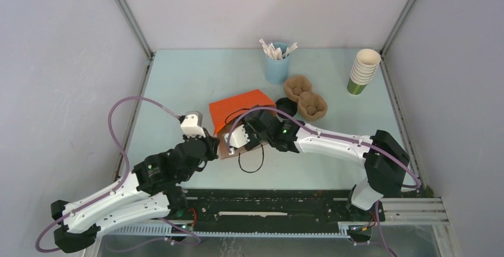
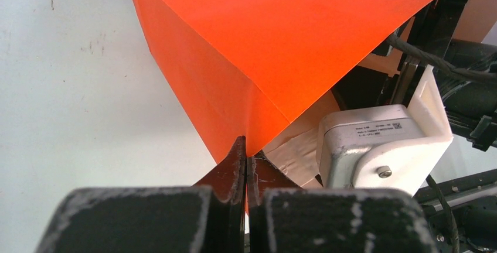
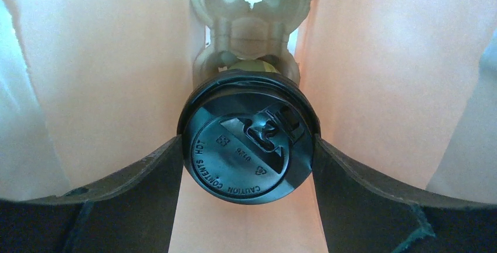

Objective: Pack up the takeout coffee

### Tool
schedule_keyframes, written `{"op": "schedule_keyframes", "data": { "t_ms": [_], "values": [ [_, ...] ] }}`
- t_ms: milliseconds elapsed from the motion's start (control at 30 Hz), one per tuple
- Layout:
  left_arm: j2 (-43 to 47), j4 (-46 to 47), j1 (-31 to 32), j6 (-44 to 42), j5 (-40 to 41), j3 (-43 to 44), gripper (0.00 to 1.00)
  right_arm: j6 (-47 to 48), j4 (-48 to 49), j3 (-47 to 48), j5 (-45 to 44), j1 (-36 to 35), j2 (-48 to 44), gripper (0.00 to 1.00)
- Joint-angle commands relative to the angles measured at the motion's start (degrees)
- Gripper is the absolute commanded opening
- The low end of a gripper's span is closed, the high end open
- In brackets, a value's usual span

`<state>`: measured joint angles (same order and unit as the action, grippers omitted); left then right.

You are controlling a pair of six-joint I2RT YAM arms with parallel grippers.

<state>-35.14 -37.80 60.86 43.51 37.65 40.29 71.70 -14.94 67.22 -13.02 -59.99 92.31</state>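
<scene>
An orange paper bag (image 1: pixel 241 108) lies on its side mid-table, its mouth toward the arms. My left gripper (image 2: pixel 246 156) is shut on the left side of the bag's mouth and pinches the paper. My right gripper (image 3: pixel 248 168) reaches into the bag, so its fingers are hidden in the top view. Inside, the takeout coffee (image 3: pixel 246 147) shows its round black lid between both fingers, which press its sides. A brown pulp carrier (image 3: pixel 249 7) sits just behind the cup, and the bag's pale inner walls (image 3: pixel 105 77) surround it.
A blue cup of stirrers (image 1: pixel 277 63) stands at the back. Brown pulp carriers (image 1: pixel 305 99) and a loose black lid (image 1: pixel 284 105) lie right of the bag. A stack of lidless cups (image 1: pixel 362 69) is at the back right. A black cable (image 1: pixel 252 162) loops near the bag mouth.
</scene>
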Motion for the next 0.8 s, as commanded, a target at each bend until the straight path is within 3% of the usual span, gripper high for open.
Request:
{"op": "schedule_keyframes", "data": {
  "t_ms": [0, 233, 767],
  "values": [
    [0.2, -0.5, 0.3, -0.5, -0.8, 2.6, 0.00, 2.7, 5.9, -0.5, 3.0, 1.5, 0.3, 0.50],
    [0.2, -0.5, 0.3, -1.0, -1.4, 3.5, 0.00, 4.4, 10.8, -1.9, 5.4, 3.6, 1.4, 0.51],
    [-1.0, -0.5, 0.3, -0.7, -1.3, 4.2, 0.00, 2.0, 12.1, -1.8, 15.8, 7.0, 2.6, 0.57]
  ]
}}
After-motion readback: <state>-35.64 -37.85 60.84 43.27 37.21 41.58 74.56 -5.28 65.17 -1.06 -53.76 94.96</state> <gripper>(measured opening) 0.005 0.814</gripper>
